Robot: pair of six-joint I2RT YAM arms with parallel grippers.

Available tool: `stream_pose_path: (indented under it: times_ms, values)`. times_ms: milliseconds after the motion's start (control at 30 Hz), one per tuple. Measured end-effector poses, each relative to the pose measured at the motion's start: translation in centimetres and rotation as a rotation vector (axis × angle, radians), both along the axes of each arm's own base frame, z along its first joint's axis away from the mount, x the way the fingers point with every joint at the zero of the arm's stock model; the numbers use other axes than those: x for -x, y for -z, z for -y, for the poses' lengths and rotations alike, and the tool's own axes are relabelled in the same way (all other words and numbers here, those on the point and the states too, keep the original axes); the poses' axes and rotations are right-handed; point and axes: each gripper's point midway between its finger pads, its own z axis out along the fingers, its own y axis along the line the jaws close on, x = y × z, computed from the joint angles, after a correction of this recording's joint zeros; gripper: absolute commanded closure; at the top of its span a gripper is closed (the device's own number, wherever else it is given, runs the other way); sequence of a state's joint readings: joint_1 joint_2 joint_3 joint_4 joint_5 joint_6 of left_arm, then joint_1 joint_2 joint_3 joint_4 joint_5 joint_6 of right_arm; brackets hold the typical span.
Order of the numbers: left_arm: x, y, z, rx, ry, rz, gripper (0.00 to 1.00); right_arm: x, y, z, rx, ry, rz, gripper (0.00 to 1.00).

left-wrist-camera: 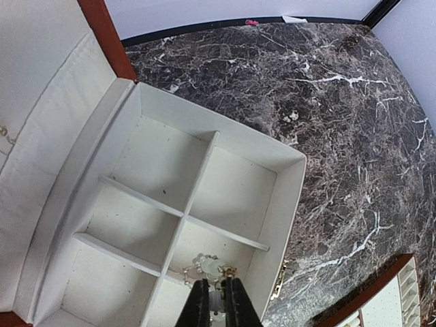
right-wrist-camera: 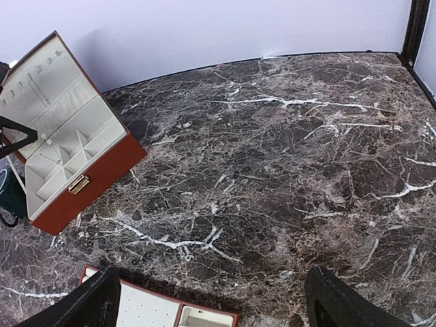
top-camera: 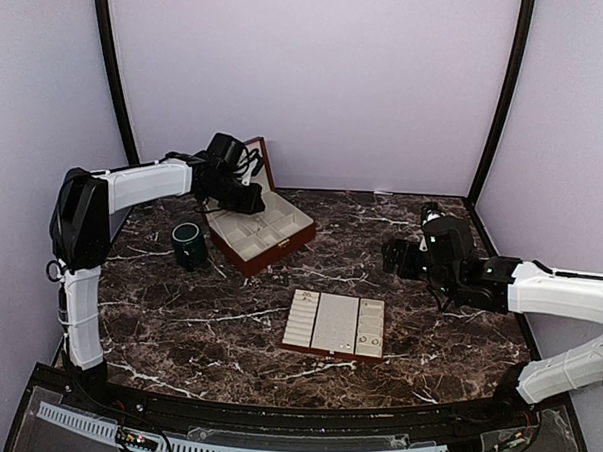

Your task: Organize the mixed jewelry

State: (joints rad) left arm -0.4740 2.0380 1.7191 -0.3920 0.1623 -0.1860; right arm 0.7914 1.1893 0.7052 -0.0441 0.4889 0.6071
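Left gripper [left-wrist-camera: 216,304]: fingers nearly together, apparently pinching jewelry [left-wrist-camera: 206,262] low over a compartment of the wooden box [left-wrist-camera: 289,197], likely to deposit it.
Right gripper [right-wrist-camera: 214,303]: spread wide, empty, parked aside.

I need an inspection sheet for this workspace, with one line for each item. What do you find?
Surface: dark marble table, white veins, no spills seen.
Job's things: pale jewelry hanging from the left gripper over the open box; tiny pieces at the right end of the tray.
Clutter: green cup left of the box; white scrap at the table's far edge.
Grippers: left gripper nearly shut on the jewelry; right gripper open, empty, above the table.
Cables: black loops at the left wrist.
Surroundings: pale walls, black corner posts.
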Motion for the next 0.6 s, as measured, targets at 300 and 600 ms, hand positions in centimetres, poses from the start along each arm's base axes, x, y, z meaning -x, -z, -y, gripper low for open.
stream_pose_path:
  times_ms: [300,600]
  values:
    - [0.3,2.6,0.7,0.007,0.031,-0.061,1.00,-0.2,0.5,0.1,0.005,-0.003,-0.015,0.05]
    - [0.5,4.1,0.9,0.005,0.041,-0.090,1.00,-0.4,0.8,0.2,0.008,-0.002,-0.024,0.05]
